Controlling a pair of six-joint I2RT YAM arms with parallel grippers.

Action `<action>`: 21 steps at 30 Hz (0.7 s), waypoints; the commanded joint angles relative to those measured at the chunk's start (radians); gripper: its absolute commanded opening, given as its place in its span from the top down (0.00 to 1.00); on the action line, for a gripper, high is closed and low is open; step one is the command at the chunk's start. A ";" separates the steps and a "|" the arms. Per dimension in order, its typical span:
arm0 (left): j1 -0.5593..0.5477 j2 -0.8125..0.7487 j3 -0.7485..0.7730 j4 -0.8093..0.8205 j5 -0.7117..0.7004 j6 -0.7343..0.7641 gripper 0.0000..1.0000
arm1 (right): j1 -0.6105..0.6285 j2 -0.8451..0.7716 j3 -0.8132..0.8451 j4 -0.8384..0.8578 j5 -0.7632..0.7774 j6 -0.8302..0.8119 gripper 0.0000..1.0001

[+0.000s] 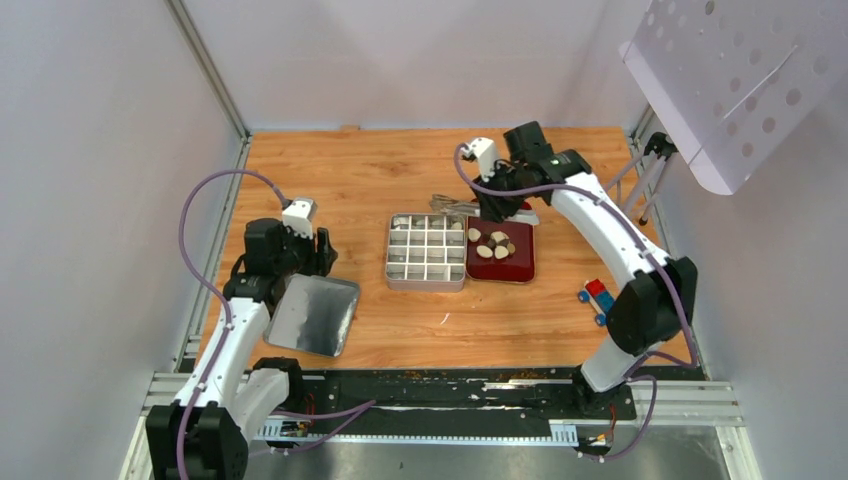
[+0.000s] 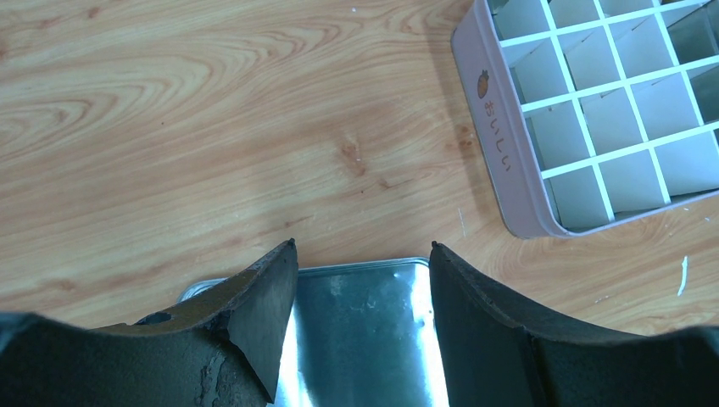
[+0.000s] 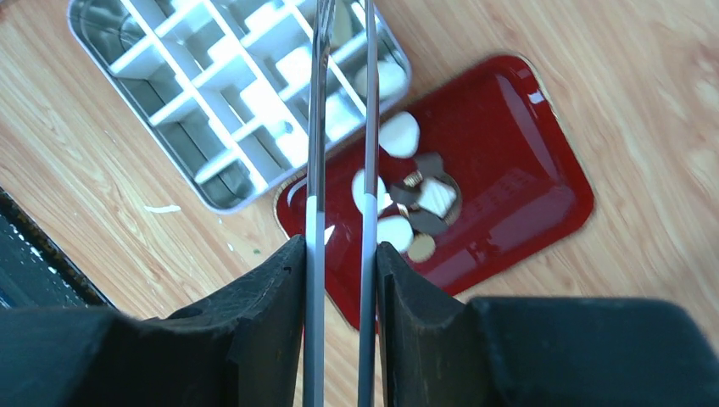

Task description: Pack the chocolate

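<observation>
- The small oval cream-white and dark brown chocolate pieces [image 1: 492,244] are piled on a glossy red tray [image 1: 520,268], just right of the grey divided tin [image 1: 427,283] and on the near side of the right gripper [image 1: 497,205].
- That gripper's clamped on long metal tongs [image 3: 370,127], whose arms reach left towards the back edge of the tin.
- The left wrist view shows the left gripper [image 2: 363,248] with its jaws spread apart, over a shiny silver lid [image 2: 365,339].

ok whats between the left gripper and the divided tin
Bare wooden table, beyond the edge of the silver lid under the left gripper, up to the divided tin. The left wrist view shows it.
</observation>
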 commanded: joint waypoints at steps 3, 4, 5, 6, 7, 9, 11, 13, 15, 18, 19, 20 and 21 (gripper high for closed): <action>0.010 0.029 0.020 0.039 0.020 -0.019 0.33 | -0.128 -0.226 -0.106 -0.036 0.014 -0.025 0.71; 0.010 0.033 0.025 0.034 0.019 -0.018 0.33 | -0.155 -0.245 -0.125 -0.048 0.012 -0.030 0.71; 0.010 0.038 0.029 0.030 0.018 -0.017 0.33 | -0.182 -0.265 -0.146 -0.059 0.011 -0.040 0.71; 0.010 0.042 0.034 0.028 0.018 -0.016 0.33 | -0.206 -0.281 -0.165 -0.070 0.012 -0.054 0.71; 0.010 0.047 0.038 0.028 0.015 -0.016 0.33 | -0.230 -0.295 -0.187 -0.080 0.014 -0.071 0.70; 0.010 0.056 0.049 0.023 0.013 -0.014 0.33 | -0.266 -0.317 -0.227 -0.100 0.023 -0.103 0.69; 0.010 0.063 0.059 0.021 0.012 -0.012 0.33 | -0.293 -0.334 -0.262 -0.100 0.025 -0.108 0.68; 0.010 0.070 0.062 0.024 0.012 -0.012 0.33 | -0.303 -0.339 -0.280 -0.102 0.010 -0.110 0.68; 0.010 0.073 0.063 0.025 0.012 -0.012 0.33 | -0.304 -0.334 -0.283 -0.101 -0.008 -0.111 0.67; 0.010 0.071 0.063 0.021 0.012 -0.013 0.33 | -0.303 -0.317 -0.273 -0.097 -0.031 -0.108 0.66; 0.010 0.068 0.063 0.019 0.012 -0.010 0.33 | -0.303 -0.310 -0.269 -0.094 -0.035 -0.108 0.66; 0.010 0.066 0.063 0.017 0.010 -0.009 0.33 | -0.303 -0.303 -0.266 -0.093 -0.039 -0.106 0.66; 0.010 0.062 0.061 0.015 0.008 -0.008 0.33 | -0.303 -0.296 -0.263 -0.092 -0.041 -0.106 0.66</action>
